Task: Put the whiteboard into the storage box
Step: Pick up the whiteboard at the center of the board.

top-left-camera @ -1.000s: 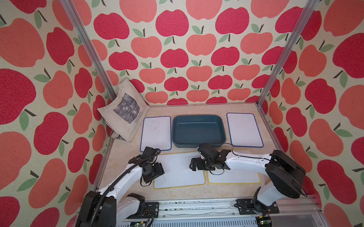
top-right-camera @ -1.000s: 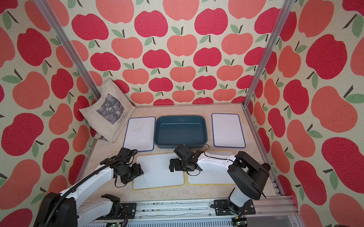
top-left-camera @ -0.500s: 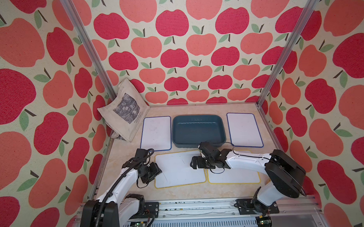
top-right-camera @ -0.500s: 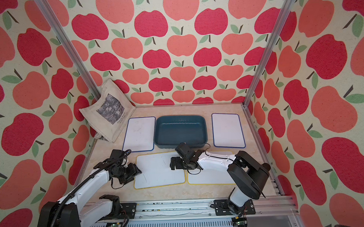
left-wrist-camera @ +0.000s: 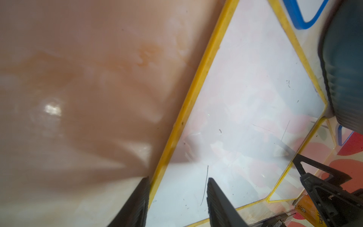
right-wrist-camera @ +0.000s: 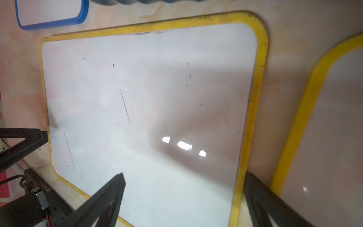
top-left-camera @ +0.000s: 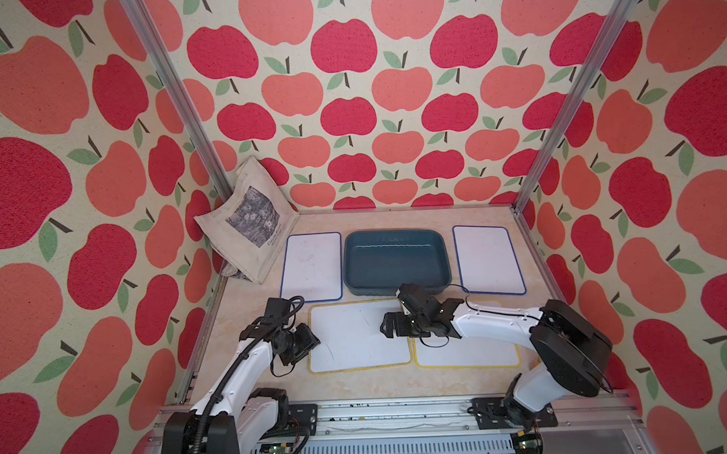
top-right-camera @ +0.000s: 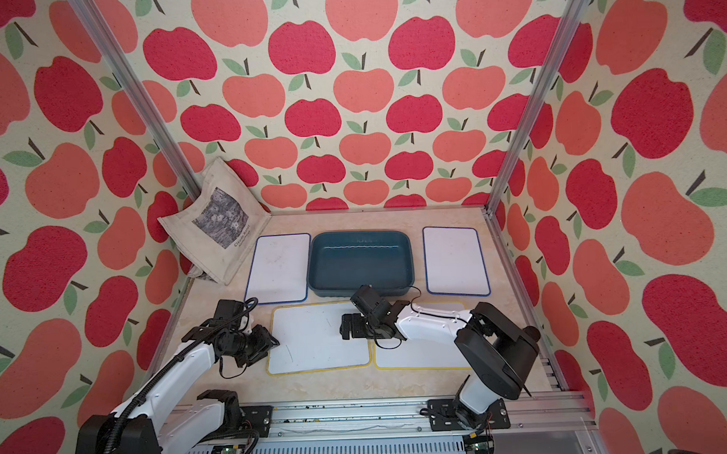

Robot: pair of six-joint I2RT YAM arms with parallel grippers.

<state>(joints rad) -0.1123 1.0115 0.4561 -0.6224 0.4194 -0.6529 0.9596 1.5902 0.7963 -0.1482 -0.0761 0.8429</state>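
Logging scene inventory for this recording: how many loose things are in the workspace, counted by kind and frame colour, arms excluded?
Blue-framed rectangular whiteboards: 2
Yellow-framed rectangular whiteboards: 2
Dark teal plastic storage box: 1
Beige fabric tote bag: 1
Total: 6

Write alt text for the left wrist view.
The left gripper, jaws open, straddles the edge of the yellow-framed whiteboard: one finger over the table, one over the white surface. The storage box and a blue-framed board lie beyond.
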